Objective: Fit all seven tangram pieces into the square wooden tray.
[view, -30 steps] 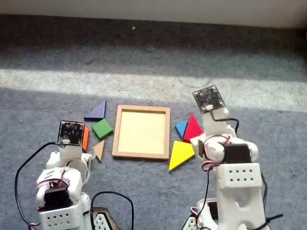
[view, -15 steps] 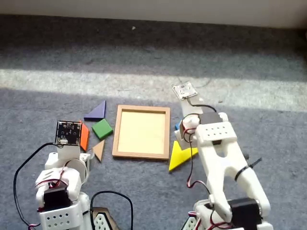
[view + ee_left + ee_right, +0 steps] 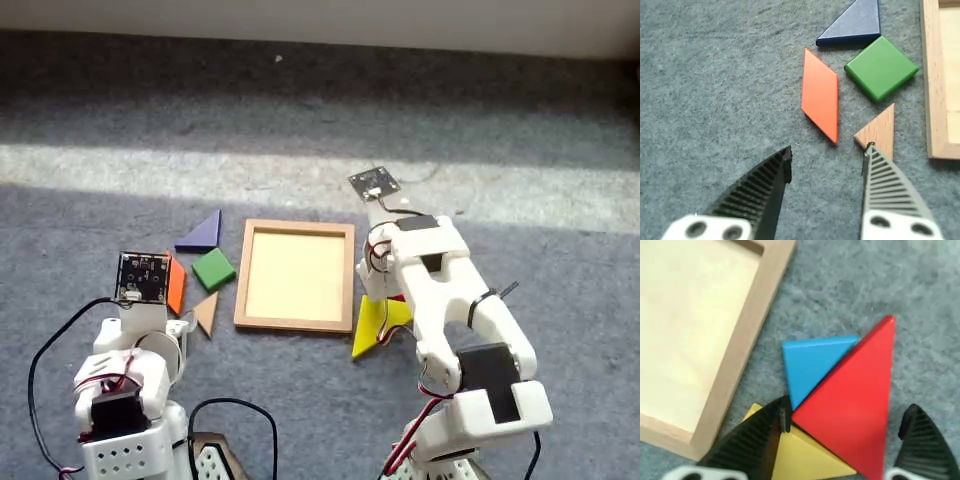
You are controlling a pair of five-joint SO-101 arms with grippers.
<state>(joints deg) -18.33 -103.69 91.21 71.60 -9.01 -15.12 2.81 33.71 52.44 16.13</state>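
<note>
Fingers, right: spread wide and empty, straddling the red triangle; whether either tip touches it, I cannot tell.
Fingers, left: only partly open, holding nothing; one tip sits at a corner of the wooden triangle, contact unclear.
Right gripper: low over the cluster just off the tray's right edge.
Left gripper: over bare grey carpet, just short of the orange parallelogram.
Tray: the square wooden tray lies flat on the carpet with nothing in it.
Right-side pieces: red triangle, blue triangle and yellow triangle are pressed together, no gap between them.
Left-side pieces: orange parallelogram, green square, purple triangle and wooden triangle lie near the tray's left edge, mostly apart.
Step in hand: probably gripping the red triangle.
Doing it well: come straight down and pinch only red's edges. The finger on the blue and yellow side has no gap to enter, so it may drag those neighbours. The piece is thin on soft carpet, so grip low and lift level before heading for a tray corner.
</note>
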